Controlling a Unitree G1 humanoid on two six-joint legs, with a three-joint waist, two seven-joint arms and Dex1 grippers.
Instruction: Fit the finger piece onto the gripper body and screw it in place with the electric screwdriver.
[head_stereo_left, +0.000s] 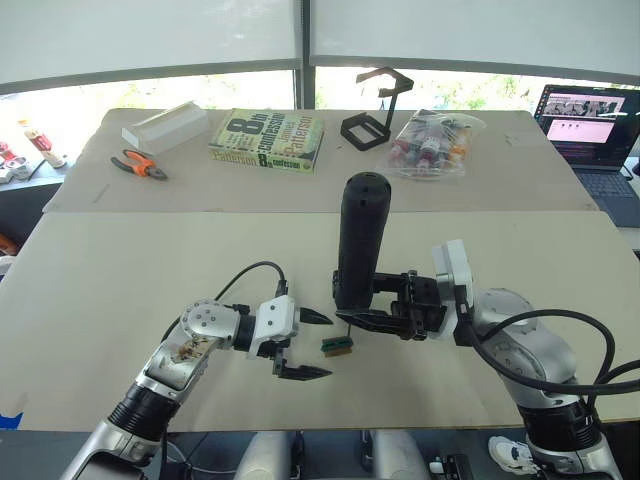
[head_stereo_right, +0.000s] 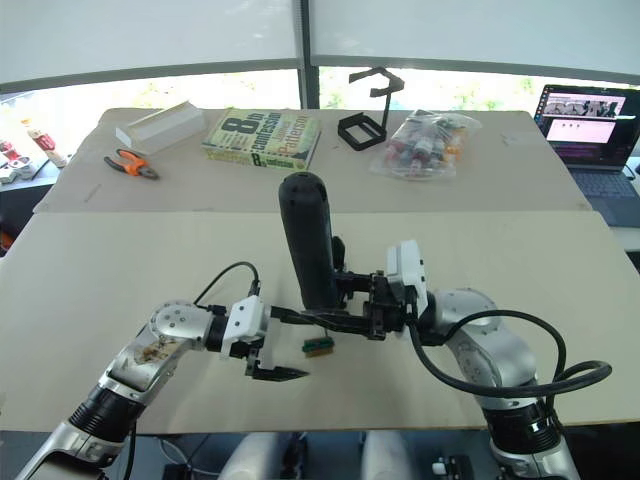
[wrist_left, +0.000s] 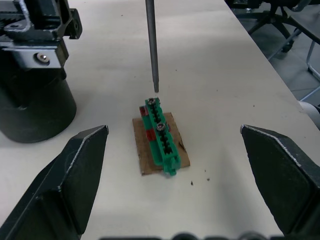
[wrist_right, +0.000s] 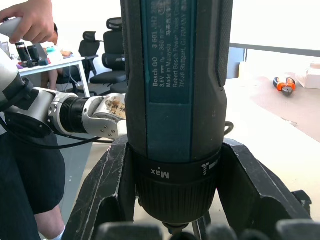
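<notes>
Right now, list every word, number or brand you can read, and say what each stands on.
"Bosch GO", "3 601 JH2", "3,6V", "Made in Malaysia": label of the electric screwdriver, gripped by the right gripper.
"Max": screwdriver's collar.
"8th Confession", "Patterson": book.
Remaining screwdriver print, laptop screen, bag contents: too small to read.

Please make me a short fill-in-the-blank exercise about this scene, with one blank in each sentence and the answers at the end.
1. The right hand is shut on the electric ____.
2. The left hand is ____, holding nothing.
3. The screwdriver's bit points down at a small ____ block.
4. The orange-handled pliers lie beside the white ____.

Answers: screwdriver; open; green; box
</notes>
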